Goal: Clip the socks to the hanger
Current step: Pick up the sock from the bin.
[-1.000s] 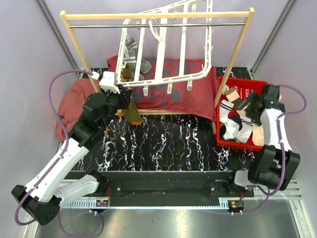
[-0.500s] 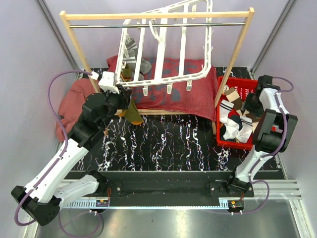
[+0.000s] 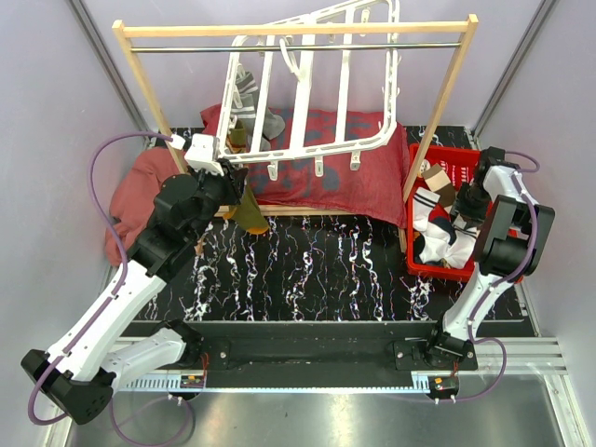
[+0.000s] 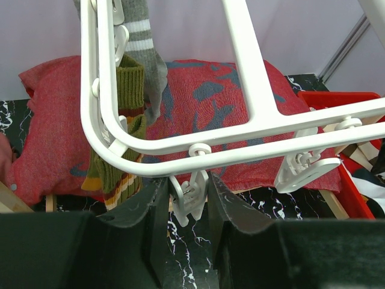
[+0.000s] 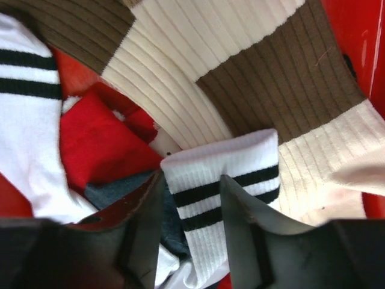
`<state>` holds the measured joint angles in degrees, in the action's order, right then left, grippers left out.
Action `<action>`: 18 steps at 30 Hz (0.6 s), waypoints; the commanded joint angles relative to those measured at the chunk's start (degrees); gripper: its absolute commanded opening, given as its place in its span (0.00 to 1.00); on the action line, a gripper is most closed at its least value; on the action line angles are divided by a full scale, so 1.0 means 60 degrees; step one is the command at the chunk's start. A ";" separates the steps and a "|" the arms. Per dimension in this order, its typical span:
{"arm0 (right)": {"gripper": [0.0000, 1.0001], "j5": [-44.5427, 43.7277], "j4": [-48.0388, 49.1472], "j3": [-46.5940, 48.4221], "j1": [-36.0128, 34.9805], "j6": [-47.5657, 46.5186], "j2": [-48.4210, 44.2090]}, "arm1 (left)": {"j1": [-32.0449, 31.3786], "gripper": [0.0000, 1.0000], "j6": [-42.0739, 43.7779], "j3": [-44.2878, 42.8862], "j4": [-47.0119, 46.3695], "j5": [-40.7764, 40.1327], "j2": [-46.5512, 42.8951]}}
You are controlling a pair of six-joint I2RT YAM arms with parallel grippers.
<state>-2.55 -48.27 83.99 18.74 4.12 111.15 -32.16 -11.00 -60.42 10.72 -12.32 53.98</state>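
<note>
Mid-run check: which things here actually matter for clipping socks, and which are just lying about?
Job: hanger; clip; white black-striped sock; brown-cream sock; olive sock and grey sock, already hanging.
Lying about: red cloths; wooden rail frame; red basket, which only holds socks.

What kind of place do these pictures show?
Probably a lab robot cell staged as a laundry corner, not a home: plain walls close around a black marbled table, a white clip hanger hangs on a wooden rail frame, and socks fill a red basket.
</note>
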 commanded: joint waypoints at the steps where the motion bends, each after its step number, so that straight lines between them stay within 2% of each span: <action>1: 0.40 -0.0381 0.0047 0.0299 -0.0048 -0.0101 -0.0112 | 0.0072 0.00 0.0062 -0.0139 0.0586 0.0192 -0.0016; 6: 0.22 -0.0645 0.0091 0.0241 -0.0048 0.0060 -0.0741 | 0.0087 0.00 0.0003 -0.0139 0.0601 0.0265 -0.0016; 7: 0.14 -0.0645 0.0120 0.0197 -0.0048 0.0089 -0.0945 | 0.0101 0.00 0.0003 -0.0139 0.0586 0.0295 -0.0016; 10: 0.02 -0.0659 0.0238 0.0021 -0.0048 0.0221 -0.1399 | 0.0116 0.00 -0.0012 -0.0154 0.0601 0.0310 -0.0031; 18: 0.00 -0.0410 0.1013 -0.0696 -0.0486 0.0368 -0.3202 | 0.0204 0.00 -0.0055 -0.0154 0.0601 0.0368 -0.0075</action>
<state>-5.06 -45.91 81.49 17.96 5.45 98.80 -31.51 -11.05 -60.42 10.72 -11.51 53.95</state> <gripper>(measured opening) 0.011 0.306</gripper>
